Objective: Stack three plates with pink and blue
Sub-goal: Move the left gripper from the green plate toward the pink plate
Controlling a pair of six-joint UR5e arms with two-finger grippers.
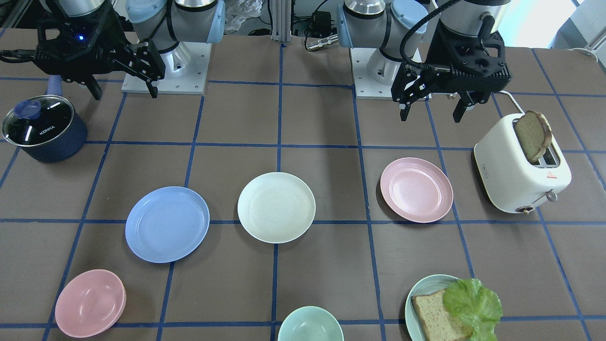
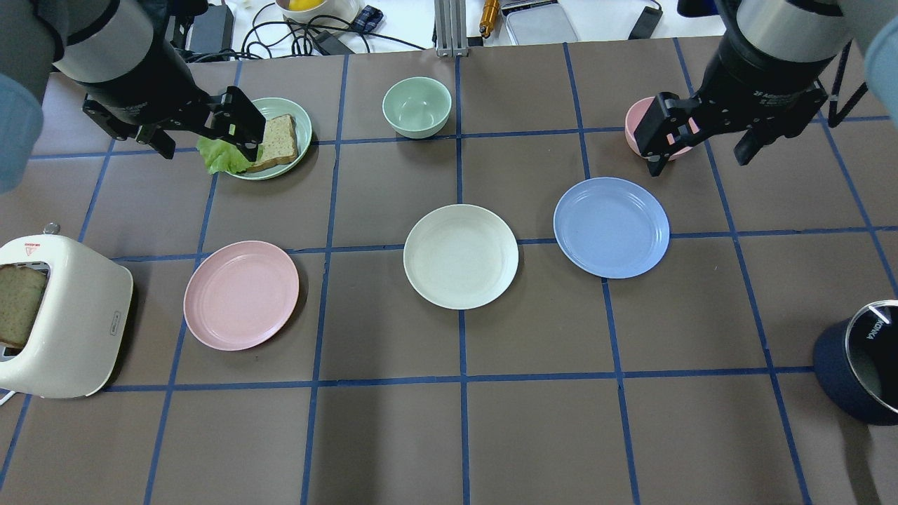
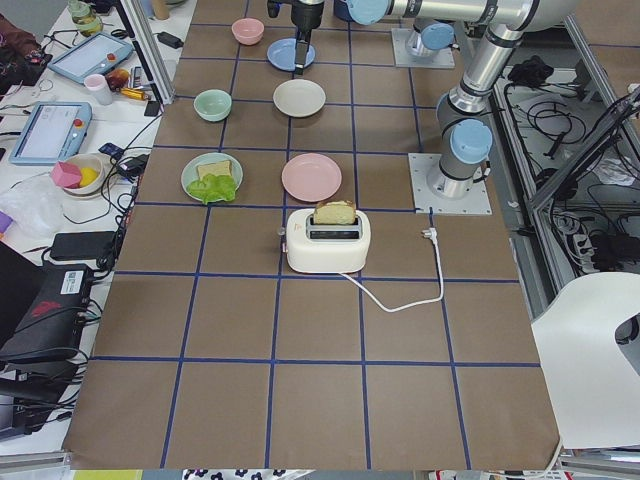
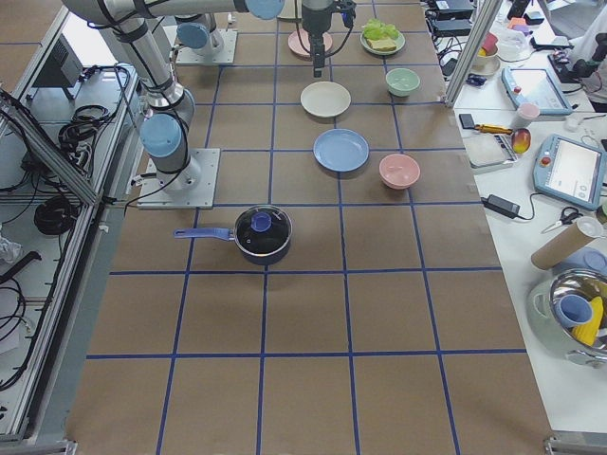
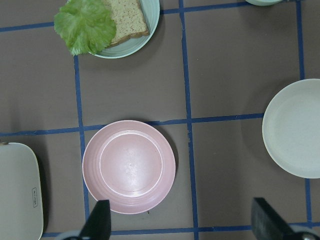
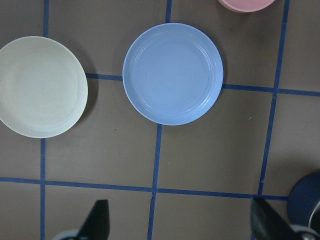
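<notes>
The left pincer (image 5: 182,222) is held spread and empty, high above the tabletop (image 2: 386,435), on the robot's-left side of the cream plate (image 2: 461,256). The right pincer (image 6: 181,222) is likewise spread and empty, on that plate's other side. In the left wrist view the pink plate (image 5: 129,166) is seen lying flat just ahead of the fingers, well apart from the cream plate on its robot's-left side. The blue plate (image 6: 173,73) lies nearer the cream plate, on its robot's-right side and a little farther from the robot, not touching it. Nothing is stacked yet.

All three are round, shallow and matte, with a flat well ringed by a low sloping rim. They are judged to be thin moulded plastic: light, stiff and hardly breakable. Since each lies flush on the tabletop, hold is best taken at the rim, one finger inside the slope and one under the outer lip. Sliding over the smooth brown covering is to be expected if the edge is pushed rather than pinched, and a plate gripped at one edge may tilt.
</notes>
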